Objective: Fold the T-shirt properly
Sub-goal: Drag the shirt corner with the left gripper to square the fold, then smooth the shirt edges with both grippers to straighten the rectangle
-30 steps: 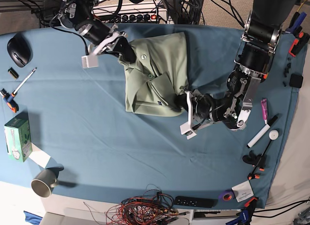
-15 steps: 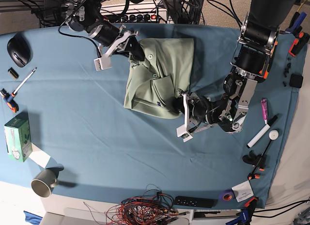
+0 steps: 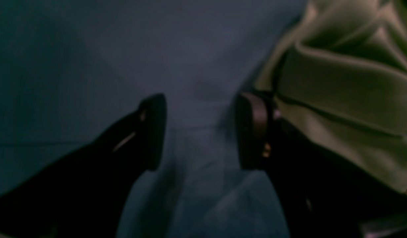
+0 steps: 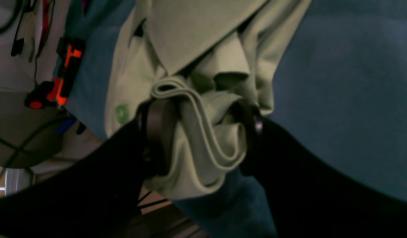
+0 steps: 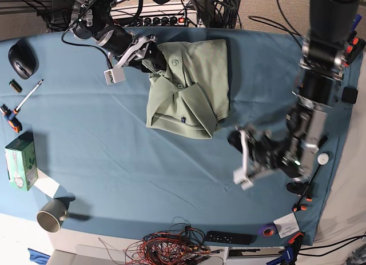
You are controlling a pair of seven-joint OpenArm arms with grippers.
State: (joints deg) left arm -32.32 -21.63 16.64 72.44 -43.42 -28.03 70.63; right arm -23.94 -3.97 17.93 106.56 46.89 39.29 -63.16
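Tablecloth under T-shirt, collar rearward

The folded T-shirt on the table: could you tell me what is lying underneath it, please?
The T-shirt lies folded on the teal-blue tablecloth, which shows on every side of it. Whether anything else is underneath cannot be seen; the fabric covers that patch completely.

The T-shirt runs past the blurred left-wrist view's right edge.

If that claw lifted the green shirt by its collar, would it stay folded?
Probably not. The T-shirt looks soft: its collar fabric bunches in loose loops between the right gripper fingers. Lifted, the layered folds would likely sag open. It seems light, so pushing might wrinkle it.
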